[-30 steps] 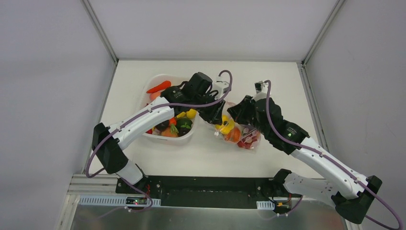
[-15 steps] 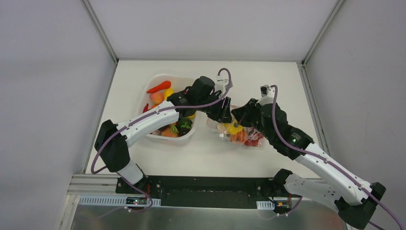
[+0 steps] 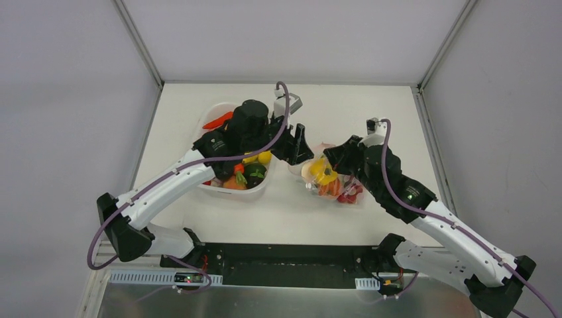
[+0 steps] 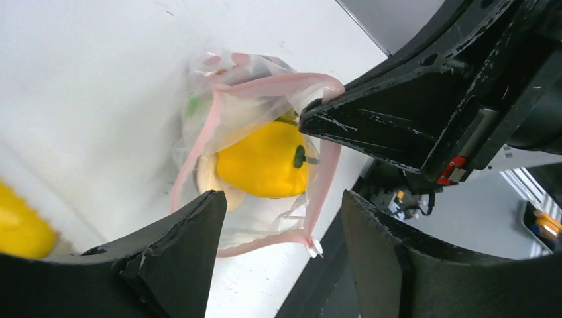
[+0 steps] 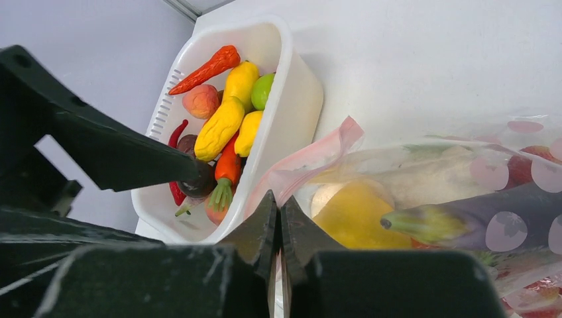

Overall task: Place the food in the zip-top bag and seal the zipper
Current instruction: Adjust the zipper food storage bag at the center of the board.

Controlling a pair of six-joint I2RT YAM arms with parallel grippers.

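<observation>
Found the zip-top bag (image 3: 335, 185) hanging from the right gripper just right of the white tub (image 5: 299, 99), mouth turned toward the tub and propped open. Traced the zipper (image 4: 272, 81), a pink strip looping around that mouth at the end nearest the tub, unsealed.

Saw the right gripper (image 5: 277, 202) to the right of the tub, fingers pressed together and clamped on the bag's rim at the pink strip, with the plastic pinched between them. Saw the left gripper (image 4: 281, 205) hanging between the tub and the bag, just off the tub's right wall, fingers spread wide, holding nothing and touching nothing, facing the open mouth.

Made out several pieces inside the bag: a yellow pepper (image 4: 262, 159) sitting right at the mouth, a pale piece (image 5: 424, 175) beside it, too blurred by the plastic to name, a purple aubergine (image 5: 510, 202) deeper in and farther from the tub, and some red pieces (image 3: 349, 193) at the end farthest from the tub.

Spotted more food in the tub itself: an orange carrot (image 5: 205, 68) at its far end, a peach-coloured fruit (image 5: 200, 101), a green fruit (image 5: 264, 89), long yellow pieces (image 5: 222, 126) through the middle, a red chilli (image 5: 173, 136) against the slotted wall, and a dark aubergine (image 5: 199, 182) toward the near end.
</observation>
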